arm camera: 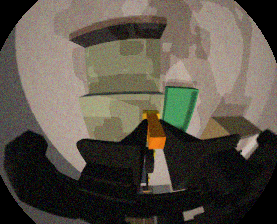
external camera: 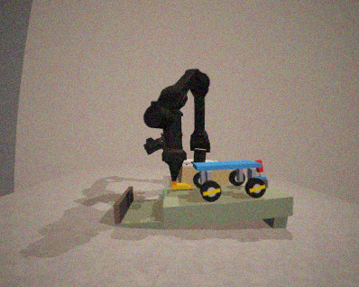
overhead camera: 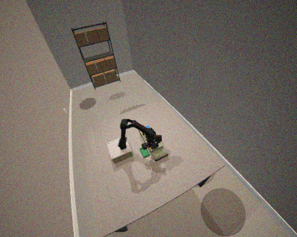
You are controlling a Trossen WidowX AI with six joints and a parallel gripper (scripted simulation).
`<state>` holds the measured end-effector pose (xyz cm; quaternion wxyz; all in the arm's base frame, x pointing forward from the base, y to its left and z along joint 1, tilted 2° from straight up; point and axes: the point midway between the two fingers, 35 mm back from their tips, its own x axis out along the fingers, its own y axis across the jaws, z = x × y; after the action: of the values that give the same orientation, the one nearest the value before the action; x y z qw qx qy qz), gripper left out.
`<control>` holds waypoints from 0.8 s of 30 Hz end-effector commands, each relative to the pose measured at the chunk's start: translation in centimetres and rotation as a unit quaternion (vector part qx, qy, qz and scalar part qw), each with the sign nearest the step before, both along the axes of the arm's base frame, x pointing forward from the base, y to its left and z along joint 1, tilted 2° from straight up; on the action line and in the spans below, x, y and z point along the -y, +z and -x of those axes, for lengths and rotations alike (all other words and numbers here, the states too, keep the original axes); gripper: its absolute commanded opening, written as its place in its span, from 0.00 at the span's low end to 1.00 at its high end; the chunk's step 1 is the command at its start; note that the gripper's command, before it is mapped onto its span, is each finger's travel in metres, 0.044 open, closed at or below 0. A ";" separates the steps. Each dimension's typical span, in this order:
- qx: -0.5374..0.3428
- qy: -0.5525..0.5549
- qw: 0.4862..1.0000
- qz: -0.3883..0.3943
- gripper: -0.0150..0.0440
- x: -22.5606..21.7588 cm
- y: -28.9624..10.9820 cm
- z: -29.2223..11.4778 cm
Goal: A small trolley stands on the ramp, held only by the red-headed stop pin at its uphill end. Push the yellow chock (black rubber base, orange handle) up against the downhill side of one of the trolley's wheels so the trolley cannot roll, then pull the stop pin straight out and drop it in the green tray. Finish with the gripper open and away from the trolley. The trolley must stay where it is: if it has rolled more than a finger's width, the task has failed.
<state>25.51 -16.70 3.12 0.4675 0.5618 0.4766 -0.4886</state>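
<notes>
The blue trolley (external camera: 227,165) stands on the green-grey ramp (external camera: 227,212) (arm camera: 123,65), its near wheels showing yellow bars. The red-headed stop pin (external camera: 259,165) stands at its uphill end. My gripper (external camera: 174,180) (arm camera: 152,122) points down and is shut on the orange handle of the yellow chock (external camera: 184,186) (arm camera: 150,114). The chock is at or just above the ramp surface, downhill of the trolley's far front wheel, with a small gap in view. Its black base cannot be made out, so contact with the ramp is unclear. The green tray (overhead camera: 144,152) (arm camera: 180,107) lies beside the ramp.
A brown end board (external camera: 124,205) (arm camera: 119,30) stands across the ramp's low end. The arm's pale base box (overhead camera: 119,152) is on the tray's side of the ramp. A shelf with brown boxes (overhead camera: 98,65) stands far off at the wall.
</notes>
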 end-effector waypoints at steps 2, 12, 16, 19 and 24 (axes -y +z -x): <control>0.004 -0.001 1.000 -0.001 0.25 -0.6 0.1 0.0; 0.004 -0.001 1.000 -0.001 0.25 -1.5 0.1 -0.1; 0.004 -0.001 1.000 -0.001 0.25 -1.8 0.1 -0.2; 0.004 -0.001 1.000 -0.001 0.25 -2.1 0.2 -0.2; 0.001 -0.001 1.000 0.001 0.25 -1.8 0.1 -0.2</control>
<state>25.69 -14.87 3.18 0.4681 0.5620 0.4751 -0.4891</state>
